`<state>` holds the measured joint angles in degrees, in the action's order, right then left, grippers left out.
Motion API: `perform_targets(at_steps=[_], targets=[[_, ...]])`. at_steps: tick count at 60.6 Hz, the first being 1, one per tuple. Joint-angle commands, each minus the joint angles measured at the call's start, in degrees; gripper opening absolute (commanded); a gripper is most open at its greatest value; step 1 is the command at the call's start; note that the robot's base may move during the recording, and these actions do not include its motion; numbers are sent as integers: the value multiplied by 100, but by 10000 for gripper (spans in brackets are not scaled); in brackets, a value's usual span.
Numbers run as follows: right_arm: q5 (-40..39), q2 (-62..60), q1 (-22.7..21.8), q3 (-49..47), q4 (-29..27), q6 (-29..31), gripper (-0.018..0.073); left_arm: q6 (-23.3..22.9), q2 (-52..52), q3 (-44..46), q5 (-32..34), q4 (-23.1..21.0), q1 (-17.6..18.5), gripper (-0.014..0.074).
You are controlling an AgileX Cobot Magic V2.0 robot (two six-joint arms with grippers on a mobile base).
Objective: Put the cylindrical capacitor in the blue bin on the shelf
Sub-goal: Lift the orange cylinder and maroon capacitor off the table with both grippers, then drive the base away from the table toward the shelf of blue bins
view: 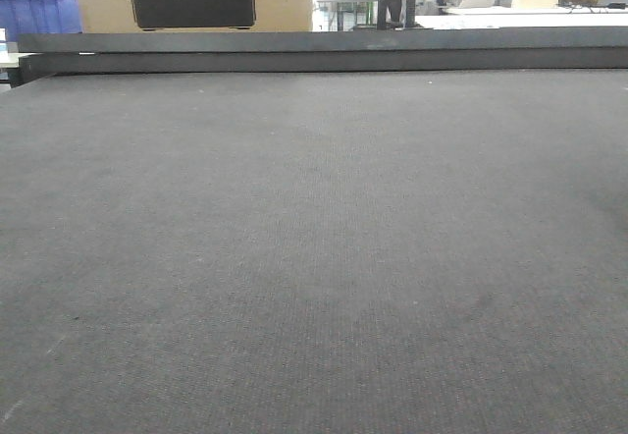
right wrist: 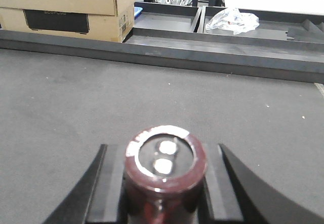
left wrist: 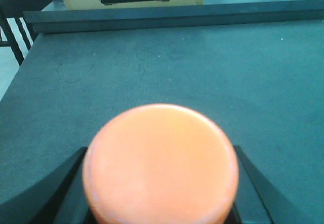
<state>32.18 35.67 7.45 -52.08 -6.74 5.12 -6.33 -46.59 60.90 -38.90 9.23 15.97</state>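
Your right gripper [right wrist: 163, 155] clamped the capacitor [right wrist: 166, 164], facing the cardboard box [right wrist: 66, 3], for carrying; left gripper [left wrist: 161, 153] clamped an orange round part [left wrist: 161, 165].

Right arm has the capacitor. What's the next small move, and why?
Probably raise the right gripper slightly, jaws shut: the capacitor is gripped, a raised rail crosses the grey mat ahead, and no steel shelf is in view.

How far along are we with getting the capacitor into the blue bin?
Done: the right gripper is clamped on the capacitor. In hand: the left gripper also holds an orange round-topped object. Left: carrying the capacitor to the shelf and releasing it in the bin; no view shows the shelf.
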Motion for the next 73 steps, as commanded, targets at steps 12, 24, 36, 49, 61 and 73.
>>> perform_targets(at_steps=[12, 24, 36, 49, 61, 73], targets=[[-89, -32, 7, -42, 2, 32, -122, -37, 10, 42, 118, 12, 39, -111], [-89, -32, 7, -42, 2, 32, -122, -37, 10, 42, 118, 12, 39, -111], [-89, -32, 7, -42, 2, 32, -122, -37, 10, 42, 118, 12, 39, -111], [-89, -32, 7, -42, 2, 32, -122, -37, 10, 42, 118, 12, 39, -111], [-89, -32, 7, -42, 2, 32, -122, -37, 10, 42, 118, 12, 39, -111], [-89, -32, 7, -42, 2, 32, -122, -37, 10, 42, 118, 12, 39, -111]])
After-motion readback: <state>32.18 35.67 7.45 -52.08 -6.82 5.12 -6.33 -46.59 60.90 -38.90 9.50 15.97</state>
